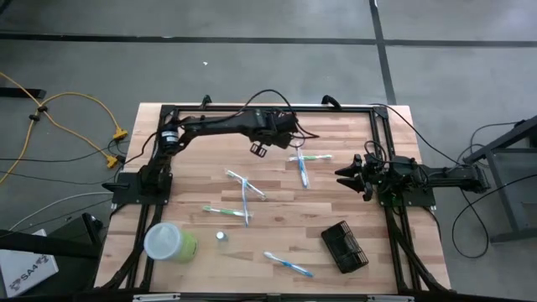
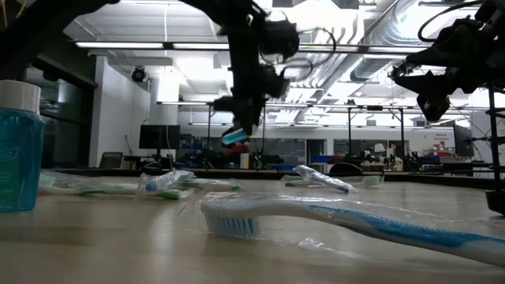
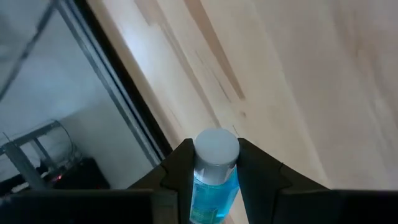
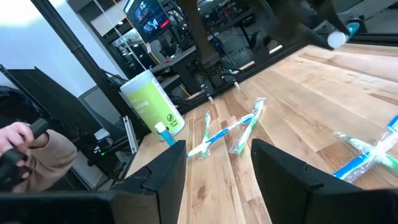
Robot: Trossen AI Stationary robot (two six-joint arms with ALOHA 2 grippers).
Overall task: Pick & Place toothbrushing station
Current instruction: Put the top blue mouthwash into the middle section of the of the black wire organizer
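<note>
Wrapped toothbrushes (image 1: pixel 245 195) clutter surface (image 1: pixel 377 203) centre; bare wood around mesh holder (image 1: pixel 345 247); green cup (image 1: pixel 170 242) near-left corner.

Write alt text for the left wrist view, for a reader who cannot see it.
The left gripper is shut on a small blue bottle with a pale grey cap, one dark finger on each side, held above a light wooden table. A black frame rail runs along the table's edge, with grey floor beyond.

Blue bottle (image 3: pixel 211 186) (grey cap), lime-green cup (image 1: pixel 172 243), black mesh holder (image 1: pixel 345 247), pale wooden table (image 1: pixel 386 268)
</note>
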